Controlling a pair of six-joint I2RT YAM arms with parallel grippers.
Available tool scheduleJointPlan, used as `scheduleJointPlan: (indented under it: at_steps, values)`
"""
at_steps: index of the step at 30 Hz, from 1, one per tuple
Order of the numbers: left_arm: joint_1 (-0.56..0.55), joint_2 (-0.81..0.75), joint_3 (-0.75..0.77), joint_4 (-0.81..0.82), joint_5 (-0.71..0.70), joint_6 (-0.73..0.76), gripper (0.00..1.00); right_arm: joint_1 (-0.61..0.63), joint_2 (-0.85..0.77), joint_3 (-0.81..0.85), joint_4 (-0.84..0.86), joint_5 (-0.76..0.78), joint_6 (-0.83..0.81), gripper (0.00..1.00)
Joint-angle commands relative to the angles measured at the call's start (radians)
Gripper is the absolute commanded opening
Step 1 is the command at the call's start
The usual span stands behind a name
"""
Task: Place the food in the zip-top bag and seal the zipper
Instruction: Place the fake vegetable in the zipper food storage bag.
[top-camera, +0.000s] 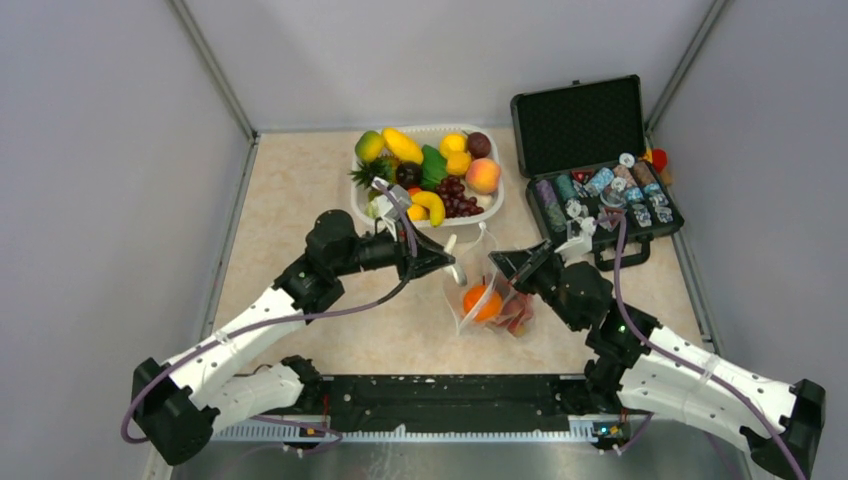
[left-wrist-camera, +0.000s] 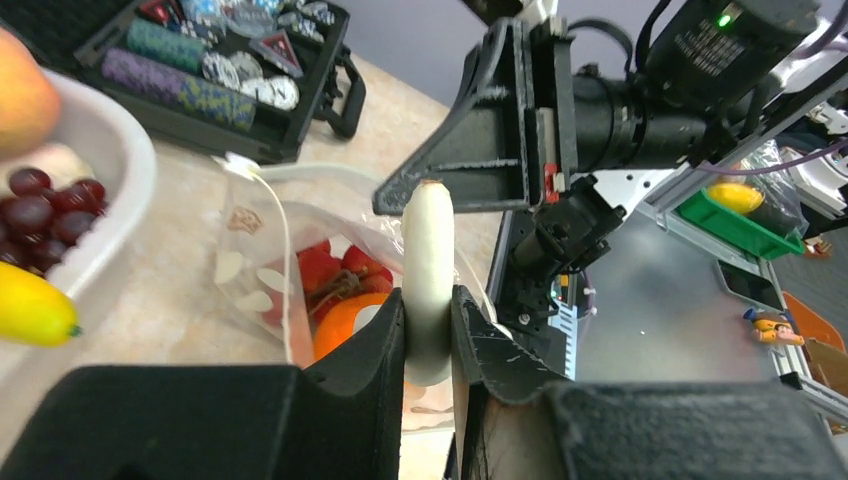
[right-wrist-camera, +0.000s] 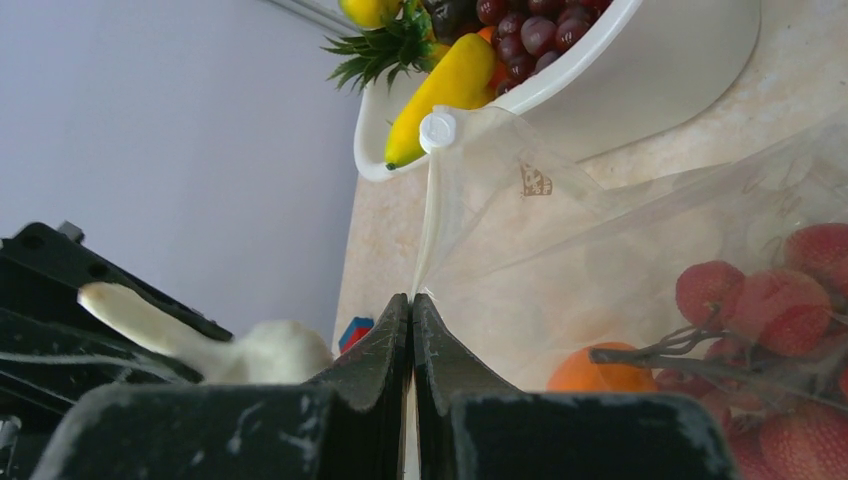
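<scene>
Left gripper (left-wrist-camera: 428, 312) is seen clenched on a white toy (left-wrist-camera: 428, 235), an elongated piece held upright between the fingers (left-wrist-camera: 375, 340). In the top view the toy is held just left of the bag (top-camera: 487, 285), between the two grippers. Right gripper (right-wrist-camera: 412, 300) is pinched tight on the bag's edge at the zipper (right-wrist-camera: 428, 215); the whitish strip runs from the fingers up to a round white end piece. The bag is lifted at that edge, and its lower part rests on the desk (top-camera: 300, 200) mid-scene, near of the tub (right-wrist-camera: 680, 60). An orange (right-wrist-camera: 598, 372) and lychees (right-wrist-camera: 790, 290) are seen inside the bag. It cannot be told whether the bag mouth is open. More fruit is left in the tub at the far centre: banana (top-camera: 430, 205), grapes (top-camera: 458, 195), peach (top-camera: 483, 176). An open black case (top-camera: 580, 125) of chips is set right of the tub, at the far right.
</scene>
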Motion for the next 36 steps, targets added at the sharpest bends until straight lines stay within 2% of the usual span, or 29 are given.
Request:
scheduleJointPlan:
  at_steps: [1, 4, 9, 18, 24, 29, 32, 35, 36]
  values:
    - [-0.091, -0.01, -0.043, 0.037, -0.2, 0.032, 0.21, 0.004, 0.01, 0.035, 0.085, -0.009, 0.007, 0.0]
    - [-0.114, 0.009, -0.052, 0.027, -0.305, 0.062, 0.21, 0.004, 0.012, 0.043, 0.087, -0.025, 0.004, 0.0]
    - [-0.123, 0.089, -0.004, -0.016, -0.307, 0.097, 0.22, 0.004, 0.011, 0.05, 0.093, -0.056, -0.009, 0.0]
    - [-0.193, 0.165, 0.013, 0.088, -0.318, 0.129, 0.25, 0.005, -0.008, 0.041, 0.124, -0.098, 0.004, 0.0]
    - [-0.233, 0.201, 0.005, 0.132, -0.407, 0.18, 0.32, 0.004, -0.036, 0.037, 0.142, -0.092, 0.036, 0.0]
    - [-0.244, 0.208, -0.066, 0.337, -0.533, 0.176, 0.34, 0.004, -0.077, 0.021, 0.184, -0.1, 0.077, 0.0]
    - [-0.249, 0.244, -0.067, 0.435, -0.536, 0.19, 0.34, 0.004, -0.102, 0.013, 0.192, -0.085, 0.093, 0.0]
    - [-0.255, 0.269, -0.048, 0.411, -0.521, 0.232, 0.37, 0.004, -0.125, 0.016, 0.148, -0.056, 0.095, 0.0]
    - [-0.255, 0.269, -0.037, 0.377, -0.518, 0.243, 0.42, 0.004, -0.133, 0.015, 0.132, -0.044, 0.099, 0.0]
